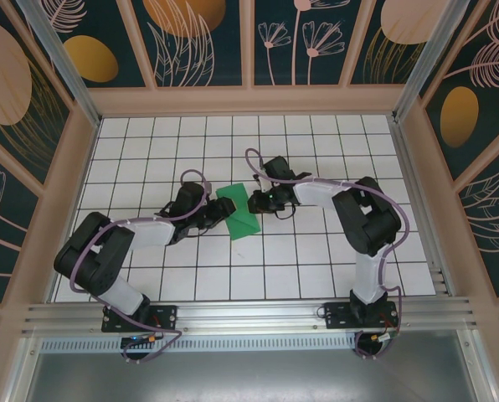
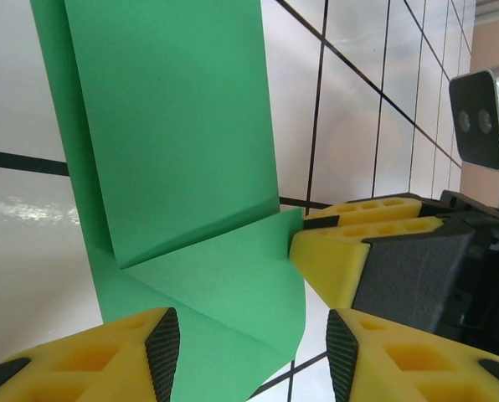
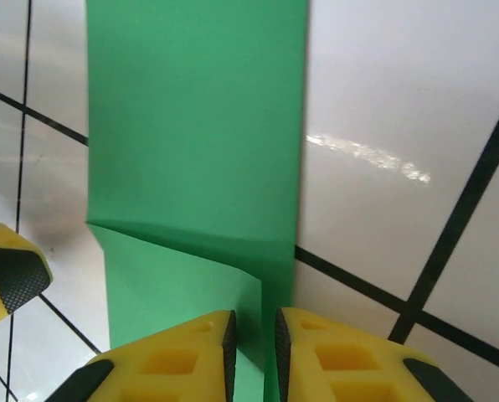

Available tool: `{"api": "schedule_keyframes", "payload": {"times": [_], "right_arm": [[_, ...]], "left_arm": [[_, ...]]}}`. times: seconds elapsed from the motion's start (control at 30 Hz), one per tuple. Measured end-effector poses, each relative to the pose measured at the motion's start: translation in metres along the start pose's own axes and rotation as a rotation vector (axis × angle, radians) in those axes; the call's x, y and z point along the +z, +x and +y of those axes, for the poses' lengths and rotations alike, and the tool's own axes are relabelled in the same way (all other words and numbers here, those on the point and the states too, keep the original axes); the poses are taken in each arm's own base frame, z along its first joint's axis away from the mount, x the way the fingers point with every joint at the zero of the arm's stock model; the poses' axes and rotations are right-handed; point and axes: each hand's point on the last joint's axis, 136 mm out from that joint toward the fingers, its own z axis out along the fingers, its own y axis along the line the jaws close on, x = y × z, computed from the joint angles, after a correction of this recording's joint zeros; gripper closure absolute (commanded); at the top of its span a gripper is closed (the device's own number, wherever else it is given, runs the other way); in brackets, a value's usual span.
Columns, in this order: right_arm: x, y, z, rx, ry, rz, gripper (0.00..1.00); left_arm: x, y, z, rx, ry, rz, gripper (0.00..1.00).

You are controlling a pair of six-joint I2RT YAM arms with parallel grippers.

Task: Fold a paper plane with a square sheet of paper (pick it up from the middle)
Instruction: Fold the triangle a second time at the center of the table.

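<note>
The bright green square sheet of paper (image 1: 239, 213) lies mid-table, folded into a long strip with one end creased over as a slanted flap (image 2: 224, 276). My left gripper (image 1: 218, 211) is at its left edge, open, and the flap's lower corner reaches into the wide gap of the left gripper (image 2: 251, 335) without touching either pad. My right gripper (image 1: 254, 201) comes from the right. In its wrist view the right gripper (image 3: 256, 322) stands almost closed, the raised flap edge (image 3: 262, 293) between its fingers but not yet pinched. Its yellow finger (image 2: 337, 255) meets the paper's corner.
White grid tiles (image 1: 316, 251) surround the paper, with wooden walls and patterned panels (image 1: 199, 42) on three sides. The aluminium rail (image 1: 249, 314) runs along the near edge. One left finger (image 3: 11, 280) sits just beside the strip in the right wrist view.
</note>
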Motion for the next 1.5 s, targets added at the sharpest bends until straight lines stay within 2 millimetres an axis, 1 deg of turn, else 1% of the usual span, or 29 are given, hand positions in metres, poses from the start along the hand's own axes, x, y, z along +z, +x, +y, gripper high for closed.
{"api": "schedule_keyframes", "payload": {"times": [0.2, 0.4, 0.5, 0.7, 1.0, 1.33, 1.5], "right_arm": [[0.001, -0.002, -0.003, 0.022, -0.025, -0.003, 0.78], [0.001, -0.001, -0.01, 0.056, -0.036, -0.006, 0.79], [0.001, 0.0, -0.012, 0.063, -0.037, -0.007, 0.81], [0.001, 0.001, -0.012, 0.066, -0.038, -0.006, 0.81], [0.001, 0.0, -0.012, 0.065, -0.039, -0.009, 0.81], [0.002, 0.0, -0.013, 0.067, -0.042, -0.012, 0.81], [0.002, 0.001, -0.013, 0.073, -0.048, -0.013, 0.81]], "left_arm": [[0.008, 0.006, 0.009, -0.014, -0.016, 0.028, 0.48], [0.013, 0.011, 0.011, -0.02, -0.019, 0.052, 0.48], [0.014, 0.011, 0.012, -0.028, -0.022, 0.051, 0.48], [0.014, 0.008, 0.015, -0.037, -0.039, 0.032, 0.47], [0.015, 0.007, 0.013, -0.06, -0.035, 0.033, 0.47], [0.024, -0.004, -0.002, -0.053, -0.001, 0.025, 0.46], [0.028, -0.003, -0.002, -0.06, 0.005, 0.035, 0.46]]}}
